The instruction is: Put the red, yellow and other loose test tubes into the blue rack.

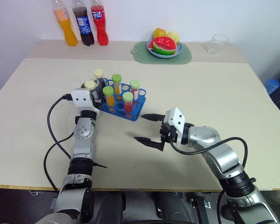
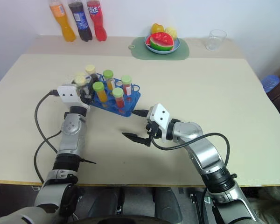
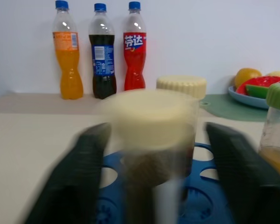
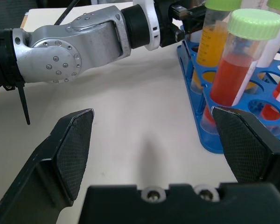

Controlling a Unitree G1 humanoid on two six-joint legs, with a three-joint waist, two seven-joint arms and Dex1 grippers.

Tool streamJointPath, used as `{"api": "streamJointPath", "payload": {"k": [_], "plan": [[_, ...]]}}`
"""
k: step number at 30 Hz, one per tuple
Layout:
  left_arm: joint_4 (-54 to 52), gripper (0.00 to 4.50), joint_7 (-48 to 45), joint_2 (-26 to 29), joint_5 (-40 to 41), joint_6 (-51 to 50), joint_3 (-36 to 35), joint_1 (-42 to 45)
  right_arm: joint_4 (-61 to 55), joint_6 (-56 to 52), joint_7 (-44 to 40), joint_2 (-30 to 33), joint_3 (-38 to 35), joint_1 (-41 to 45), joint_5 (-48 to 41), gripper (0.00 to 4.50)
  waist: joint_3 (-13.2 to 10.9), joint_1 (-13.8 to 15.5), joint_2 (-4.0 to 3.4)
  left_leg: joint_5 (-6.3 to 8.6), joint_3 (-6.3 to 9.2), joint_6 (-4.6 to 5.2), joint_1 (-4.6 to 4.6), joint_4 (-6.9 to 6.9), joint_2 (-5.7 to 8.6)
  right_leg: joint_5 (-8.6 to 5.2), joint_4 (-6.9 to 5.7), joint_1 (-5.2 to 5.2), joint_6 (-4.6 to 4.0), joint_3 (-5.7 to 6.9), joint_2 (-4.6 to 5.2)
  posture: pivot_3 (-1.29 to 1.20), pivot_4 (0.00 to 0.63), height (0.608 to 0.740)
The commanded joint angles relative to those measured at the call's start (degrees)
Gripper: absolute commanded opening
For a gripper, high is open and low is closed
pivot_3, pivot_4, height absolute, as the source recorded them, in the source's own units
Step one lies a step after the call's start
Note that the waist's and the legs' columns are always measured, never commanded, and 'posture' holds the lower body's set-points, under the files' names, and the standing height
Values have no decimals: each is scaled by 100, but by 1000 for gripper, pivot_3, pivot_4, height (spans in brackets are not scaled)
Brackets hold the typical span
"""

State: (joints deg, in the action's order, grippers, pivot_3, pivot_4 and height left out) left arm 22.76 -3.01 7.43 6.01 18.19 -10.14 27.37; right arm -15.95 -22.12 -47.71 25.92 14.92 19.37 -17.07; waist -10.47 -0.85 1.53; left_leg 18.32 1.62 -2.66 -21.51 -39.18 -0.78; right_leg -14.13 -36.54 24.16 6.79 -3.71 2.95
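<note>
The left gripper [image 3: 154, 154] stands with its jaws apart around the cream-capped tube [image 3: 154, 140], which sits in the blue rack [image 1: 130, 109]: the release step, I'd say. Next it should back straight out. The right gripper [image 1: 149, 128] hangs open nearby.

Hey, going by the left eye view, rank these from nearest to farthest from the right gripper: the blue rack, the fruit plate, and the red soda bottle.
From the right gripper, open above the table:
1. The blue rack, just beyond it, toward the robot's left.
2. The fruit plate, far across the table, on the green mat.
3. The red soda bottle, farthest, by the back wall.
</note>
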Motion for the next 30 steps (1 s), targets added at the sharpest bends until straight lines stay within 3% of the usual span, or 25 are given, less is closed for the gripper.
{"api": "streamJointPath", "payload": {"k": [1,7,12,16,22,30], "plan": [[-1456,4145,-267,167,612,-307,-235,-446,-322,-13,-58,163,-417,52,-221,4500,0,-14,0,0,0,0,0,2,-1,0,2,1,0,0,0,0,150,734],[-3480,4145,-994,1398,1859,-1950,-1007,-1702,-420,-468,-327,724,-1196,170,-821,4500,-1,-17,-2,0,5,0,1,9,-13,1,0,8,-1,-1,-4,0,150,734],[-4317,4145,-2198,2887,2709,-3325,-1856,-3120,104,-761,-527,1454,-2115,245,-1141,4500,-5,-7,-6,3,-2,5,-1,9,-13,0,14,0,-2,0,-3,0,150,734],[-4602,4145,-2948,3530,2918,-3806,-2220,-4039,857,-587,-709,1870,-2453,279,-1032,4500,-9,24,-12,5,-7,9,2,11,-13,-4,30,-12,-10,1,-2,0,150,734],[-4777,4145,-3374,3602,3200,-4157,-2723,-4633,1815,-94,-801,2035,-2447,401,-674,4500,-15,-15,-21,8,-14,14,4,12,-17,-11,33,-12,-22,-1,-6,0,150,734],[-5237,4145,-3158,3115,3032,-4164,-2588,-4909,2285,175,-865,1881,-2209,628,-458,4500,-15,-27,-23,8,-17,14,5,11,-18,-3,33,-11,-8,-5,-6,0,150,734]]}}
